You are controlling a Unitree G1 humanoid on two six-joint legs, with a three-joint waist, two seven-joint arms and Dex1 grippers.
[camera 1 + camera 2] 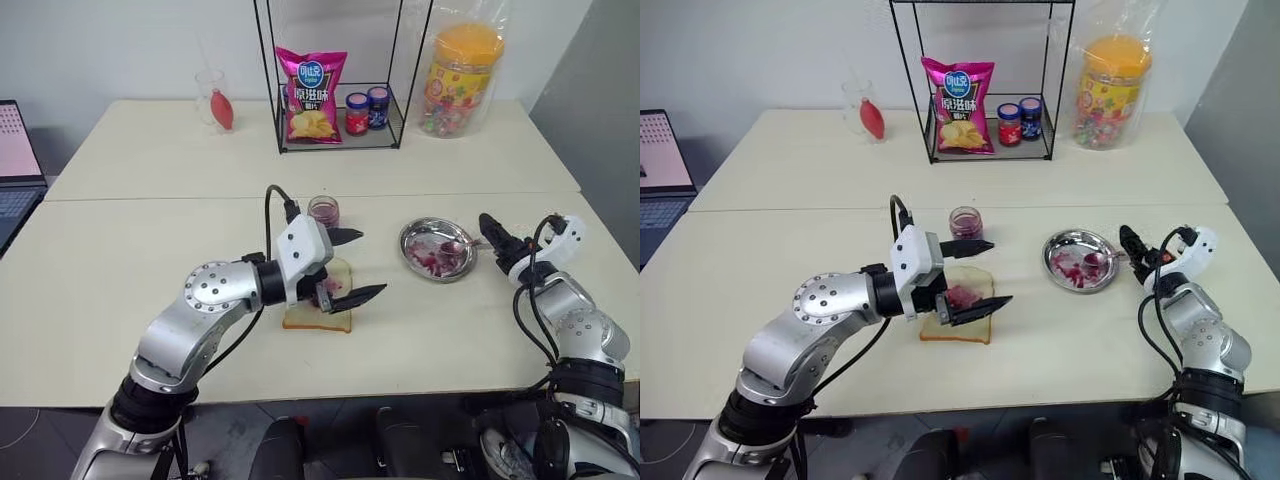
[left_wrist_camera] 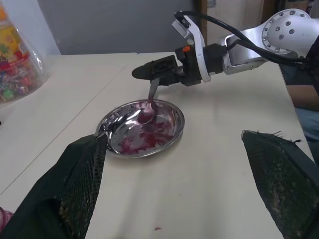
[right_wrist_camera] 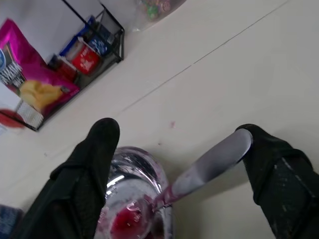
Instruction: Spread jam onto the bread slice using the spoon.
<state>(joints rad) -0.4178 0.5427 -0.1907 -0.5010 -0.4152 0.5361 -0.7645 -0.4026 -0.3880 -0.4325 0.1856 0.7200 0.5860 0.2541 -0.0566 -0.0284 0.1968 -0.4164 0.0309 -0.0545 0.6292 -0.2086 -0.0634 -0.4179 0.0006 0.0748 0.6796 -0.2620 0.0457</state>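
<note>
Head and wrist views, jam-spreading task, closing stage. The roughly square slice of pale white bread with tan crust (image 1: pixel 958 316) lies flat on the cream table (image 1: pixel 790 260), a glossy reddish-purple smear of jam (image 1: pixel 962 296) at its centre. The left claw (image 1: pixel 976 276) hovers well above the slice with its black fingers spread wide, holding nothing. To the right, the small slim silver metal spoon (image 2: pixel 149 103) rests with its stained bowl inside the round steel dish (image 2: pixel 142 129) and its handle tilted up over the rim. The right claw (image 3: pixel 182 164) straddles that handle with its fingers wide apart; one finger (image 3: pixel 274 164) touches the handle's end, so the spoon appears set down rather than gripped. A small open glass jar of jam (image 1: pixel 965 221) stands just behind the bread.

Judgement: spreading looks done and the spoon is being returned to the dish. The next move calls for drawing the right claw straight back without nudging the handle.
</note>
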